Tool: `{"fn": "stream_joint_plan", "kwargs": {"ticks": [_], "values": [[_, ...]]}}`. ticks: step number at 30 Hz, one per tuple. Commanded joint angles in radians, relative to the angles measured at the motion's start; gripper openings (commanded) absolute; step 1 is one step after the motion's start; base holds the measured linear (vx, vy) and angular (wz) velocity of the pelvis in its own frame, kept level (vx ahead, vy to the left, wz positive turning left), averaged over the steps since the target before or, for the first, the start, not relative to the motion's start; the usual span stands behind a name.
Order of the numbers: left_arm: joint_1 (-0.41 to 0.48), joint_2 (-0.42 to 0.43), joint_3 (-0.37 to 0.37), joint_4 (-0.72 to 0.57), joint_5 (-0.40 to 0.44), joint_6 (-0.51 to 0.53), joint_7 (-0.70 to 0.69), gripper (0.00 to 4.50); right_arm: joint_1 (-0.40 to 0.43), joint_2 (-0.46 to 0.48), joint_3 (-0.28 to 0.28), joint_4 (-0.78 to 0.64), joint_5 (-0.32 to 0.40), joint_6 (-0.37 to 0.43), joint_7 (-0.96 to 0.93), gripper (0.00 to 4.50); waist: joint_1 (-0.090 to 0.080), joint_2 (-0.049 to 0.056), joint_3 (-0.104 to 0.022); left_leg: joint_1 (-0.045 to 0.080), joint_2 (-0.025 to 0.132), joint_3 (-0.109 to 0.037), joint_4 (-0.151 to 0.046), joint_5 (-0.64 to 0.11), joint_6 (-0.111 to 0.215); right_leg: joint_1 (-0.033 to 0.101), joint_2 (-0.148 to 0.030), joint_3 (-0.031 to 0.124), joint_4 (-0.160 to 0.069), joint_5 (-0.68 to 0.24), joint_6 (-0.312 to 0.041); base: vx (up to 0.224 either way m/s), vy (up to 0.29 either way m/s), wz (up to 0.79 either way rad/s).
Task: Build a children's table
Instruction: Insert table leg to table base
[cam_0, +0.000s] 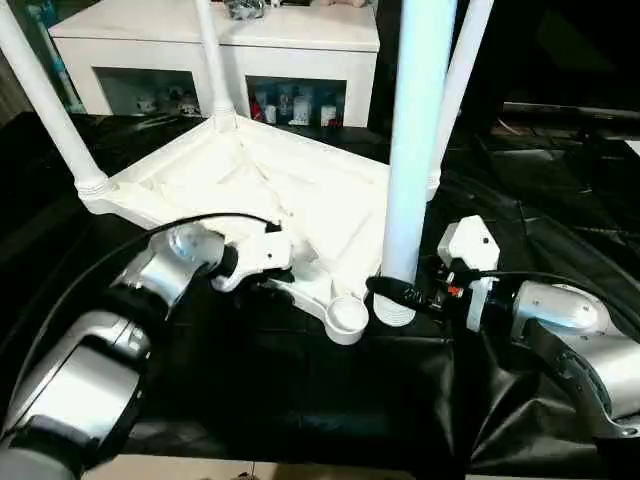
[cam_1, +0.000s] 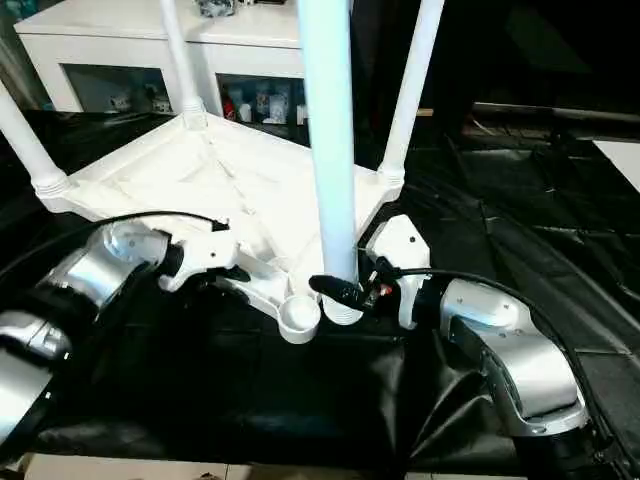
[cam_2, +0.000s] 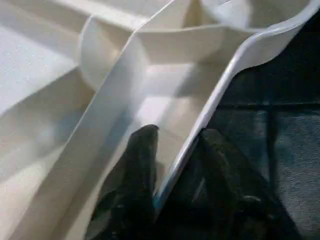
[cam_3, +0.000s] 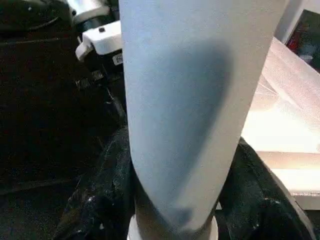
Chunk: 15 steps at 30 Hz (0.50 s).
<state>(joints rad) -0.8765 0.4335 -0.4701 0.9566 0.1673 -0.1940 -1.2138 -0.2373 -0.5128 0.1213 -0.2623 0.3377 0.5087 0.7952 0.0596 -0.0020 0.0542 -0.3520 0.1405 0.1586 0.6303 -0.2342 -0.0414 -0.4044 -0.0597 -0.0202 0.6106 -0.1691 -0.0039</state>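
Three legs (cam_0: 40, 95) socketed in tabletop (cam_0: 240, 180); near socket (cam_0: 348, 318) empty.

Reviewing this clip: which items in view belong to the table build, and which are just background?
Part of the job:
- upturned tabletop, rim pinched by left hand
- three legs already in corner sockets
- fourth leg, held upright by right hand
- empty near-corner socket

Just lying about:
- white cabinet with small items on its shelves
- black floor sheet
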Motion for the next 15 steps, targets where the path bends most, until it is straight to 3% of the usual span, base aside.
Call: {"fn": "stream_joint_plan", "kwargs": {"ticks": [1,4,5,10,15], "values": [[-0.018,-0.001,-0.030,0.008,0.026,0.007,-0.065,1.34,0.000,-0.011,0.001,0.000,-0.010,-0.020,0.010,1.85,0.003,-0.007,-0.059,0.002,0.079,-0.024,-0.092,-0.136,0.012,0.055,-0.093,0.046,-0.067,-0.212,-0.251,0.000,0.000,0.00],[-0.015,0.017,-0.063,-0.024,0.047,0.066,-0.136,0.98,0.005,-0.018,0.006,0.002,-0.018,-0.028,0.012,1.85,0.002,-0.009,-0.059,0.001,0.079,-0.024,-0.093,-0.134,0.008,0.057,-0.094,0.047,-0.066,-0.217,-0.246,0.000,0.000,0.00],[-0.011,0.029,-0.078,-0.044,0.057,0.109,-0.169,0.95,0.006,-0.018,0.008,0.002,-0.020,-0.029,0.011,1.85,0.001,-0.006,-0.059,0.002,0.081,-0.025,-0.094,-0.127,0.007,0.057,-0.096,0.048,-0.065,-0.214,-0.246,0.000,0.000,0.00],[0.002,0.053,-0.107,-0.072,0.088,0.188,-0.245,0.69,0.007,-0.017,0.011,0.002,-0.025,-0.032,0.006,1.85,-0.003,-0.006,-0.058,0.000,0.077,-0.022,-0.094,-0.119,0.009,0.058,-0.095,0.048,-0.070,-0.242,-0.240,0.000,0.000,0.00],[0.043,0.055,-0.083,-0.103,0.080,0.295,-0.215,0.42,0.008,-0.005,0.005,0.010,-0.040,-0.033,-0.025,1.85,-0.016,-0.003,-0.059,0.000,0.078,-0.020,-0.092,-0.108,0.017,0.061,-0.092,0.047,-0.067,-0.191,-0.271,0.000,0.000,0.00]]}}
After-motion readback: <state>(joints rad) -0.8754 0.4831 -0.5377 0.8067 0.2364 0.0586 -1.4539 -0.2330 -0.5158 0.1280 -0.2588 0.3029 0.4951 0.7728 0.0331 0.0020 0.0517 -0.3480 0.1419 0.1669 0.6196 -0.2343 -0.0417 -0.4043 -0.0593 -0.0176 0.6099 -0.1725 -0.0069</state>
